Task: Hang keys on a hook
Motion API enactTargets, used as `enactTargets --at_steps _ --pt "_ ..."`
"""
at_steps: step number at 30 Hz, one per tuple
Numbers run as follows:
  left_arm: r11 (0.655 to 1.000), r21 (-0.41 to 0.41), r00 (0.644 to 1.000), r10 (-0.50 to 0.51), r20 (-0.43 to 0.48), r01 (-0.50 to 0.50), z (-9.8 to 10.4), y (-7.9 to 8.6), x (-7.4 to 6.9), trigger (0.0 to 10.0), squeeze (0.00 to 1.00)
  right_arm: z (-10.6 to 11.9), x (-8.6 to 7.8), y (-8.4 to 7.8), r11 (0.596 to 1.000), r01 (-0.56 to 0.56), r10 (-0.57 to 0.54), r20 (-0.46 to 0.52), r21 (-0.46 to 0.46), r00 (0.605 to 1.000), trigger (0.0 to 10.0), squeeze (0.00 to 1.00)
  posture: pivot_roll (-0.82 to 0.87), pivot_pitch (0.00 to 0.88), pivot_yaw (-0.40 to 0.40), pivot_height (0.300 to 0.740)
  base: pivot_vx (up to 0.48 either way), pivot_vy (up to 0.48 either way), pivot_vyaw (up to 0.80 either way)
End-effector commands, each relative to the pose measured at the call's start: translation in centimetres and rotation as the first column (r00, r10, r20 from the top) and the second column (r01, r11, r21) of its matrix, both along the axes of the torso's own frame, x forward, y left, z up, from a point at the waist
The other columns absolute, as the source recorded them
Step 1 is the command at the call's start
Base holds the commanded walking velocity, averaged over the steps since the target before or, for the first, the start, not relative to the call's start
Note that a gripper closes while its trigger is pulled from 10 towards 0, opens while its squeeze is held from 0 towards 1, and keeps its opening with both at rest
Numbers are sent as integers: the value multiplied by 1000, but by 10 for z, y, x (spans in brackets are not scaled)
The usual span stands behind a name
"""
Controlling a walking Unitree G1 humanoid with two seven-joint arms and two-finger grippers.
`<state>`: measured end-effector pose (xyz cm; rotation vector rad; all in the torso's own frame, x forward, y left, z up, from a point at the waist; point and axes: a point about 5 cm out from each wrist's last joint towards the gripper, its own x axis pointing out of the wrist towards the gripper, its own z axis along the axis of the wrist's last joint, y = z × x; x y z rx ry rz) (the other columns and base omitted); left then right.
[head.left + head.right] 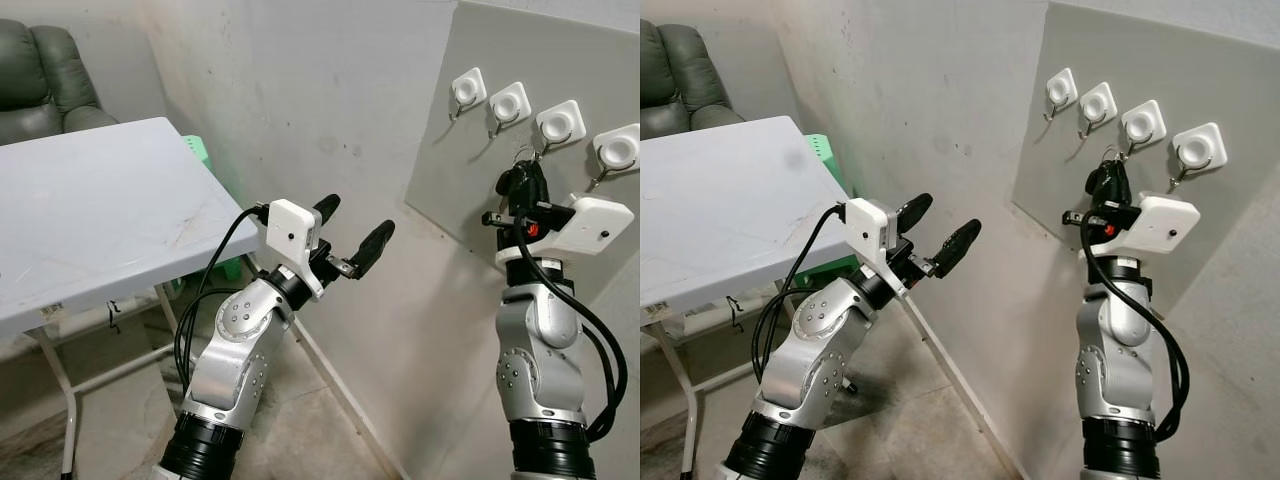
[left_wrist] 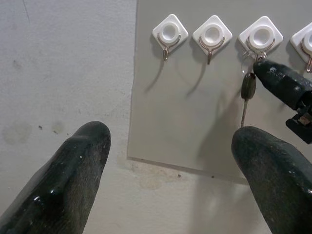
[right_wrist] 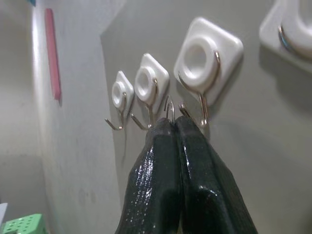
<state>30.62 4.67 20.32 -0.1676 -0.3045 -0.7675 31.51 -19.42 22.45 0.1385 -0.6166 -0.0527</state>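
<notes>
Grey armchair [image 1: 45, 75] and white desk [image 1: 100, 210] fill our far left; a green crate [image 1: 830, 160] sits behind the desk against the stained concrete wall [image 1: 330, 120]. Our left end effector [image 1: 345, 235] hovers spread. On the right, a grey board [image 1: 560, 100] carries four white hooks; our right end effector [image 3: 174, 123] pinches the key ring [image 3: 169, 105] at the third hook [image 3: 202, 61], a key [image 2: 247, 90] dangling below.

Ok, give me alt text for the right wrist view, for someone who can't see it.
The right gripper has its two black fingers pressed together on a thin metal key ring, held up right at the wire tip of the third hook on a grey wall board. Two more white square hooks recede beyond it, and part of a fourth shows at the frame's edge.
</notes>
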Motion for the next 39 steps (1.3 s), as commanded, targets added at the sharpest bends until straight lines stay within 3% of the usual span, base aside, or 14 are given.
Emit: enactTargets --at_steps 1,13,22,30,31,39 --pt "1000 -5 1000 -13 12 13 4 -2 -1 10000 0 10 -2 0 1000 3 -3 47 -5 999 10000 0 -42 0 -20 740 0 0 0" --pt "1000 -13 1000 -11 8 11 5 -1 -1 10000 0 5 -1 -4 996 -7 5 21 89 1000 10000 0 -43 3 -19 740 0 0 0" --pt "1000 -14 1000 -7 7 8 5 -1 -1 10000 0 -10 3 -5 969 -55 66 -38 240 997 10000 0 -42 6 -19 740 0 0 0" --pt "1000 -18 1000 -2 4 2 5 1 -1 10000 0 -12 2 -1 968 -85 98 -44 237 994 10000 0 -36 9 -20 740 0 0 0" --pt "1000 -18 1000 -2 4 2 5 1 -1 10000 0 -12 2 0 965 -99 112 -39 243 993 10000 1000 -36 9 -20 740 0 0 0" --pt "1000 -26 1000 8 0 -8 5 2 -1 10000 0 -13 1 3 970 -113 125 -41 215 991 10000 1000 -35 11 -24 740 0 0 0"
